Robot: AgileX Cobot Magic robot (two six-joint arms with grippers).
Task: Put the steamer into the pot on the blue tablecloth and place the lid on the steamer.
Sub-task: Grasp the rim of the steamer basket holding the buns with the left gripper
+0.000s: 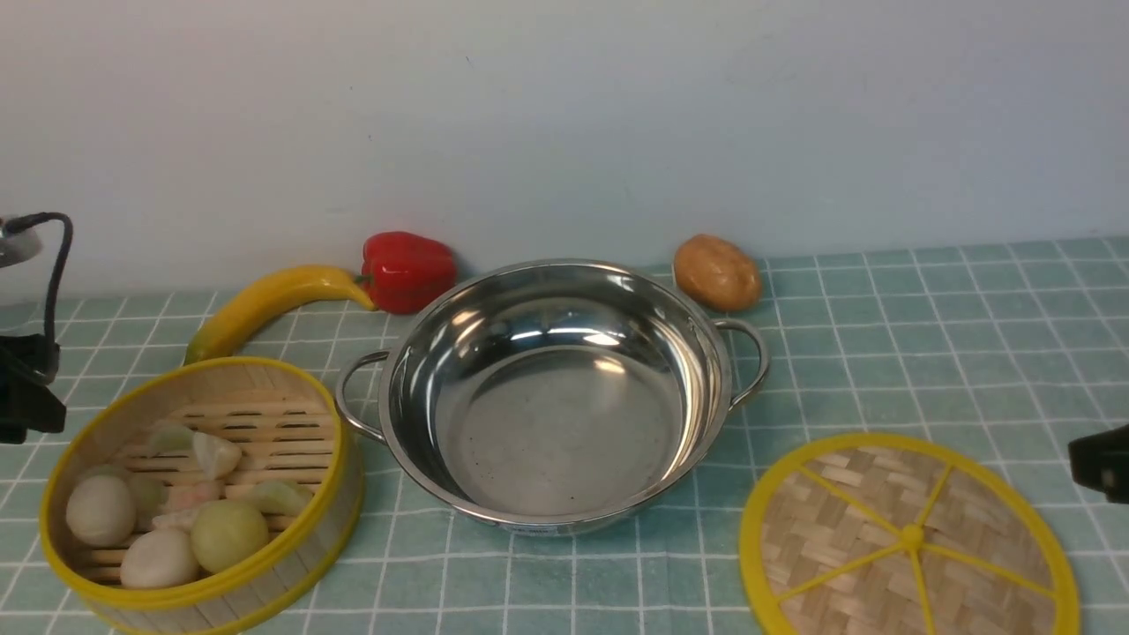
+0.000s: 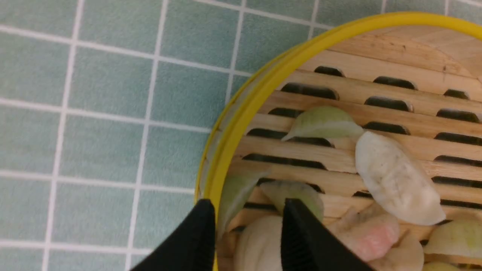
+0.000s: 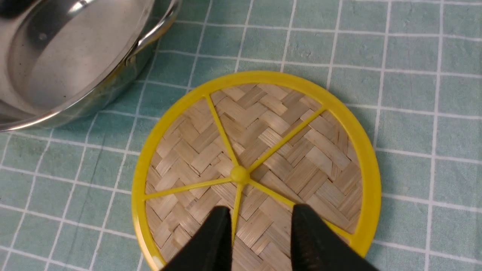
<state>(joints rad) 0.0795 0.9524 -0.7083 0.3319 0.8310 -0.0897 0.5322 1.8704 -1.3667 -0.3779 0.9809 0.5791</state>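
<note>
Teal-blue cloth with a grid of thin white lines, the blue tablecloth, covers the table up to a pale wall. With the front view read as a clock face, the pot sits at the centre: wide, shallow, shiny steel, one loop handle at 9 o'clock and one at 3 o'clock, nothing inside it.

At about 8 o'clock from the pot, the steamer stands upright on the cloth, just beside the pot's near-left wall. I cannot tell whether the two touch. At about 4 o'clock the lid lies flat on the cloth, apart from the pot, its five yellow spokes meeting at the small centre knob.

A yellow banana lies at 10 o'clock, its tip against a red pepper at 11 o'clock. A brown potato sits at 1 o'clock, close behind the pot's rim. Pale white, green and pink dumplings and round buns fill the steamer's near half, on its slatted floor.

The left gripper hangs above the steamer's yellow rim with its black jaws apart, one tip over the rim and the other over the dumplings, gripping nothing. The right gripper hangs to the right of the lid, with its jaws likewise parted and empty.
</note>
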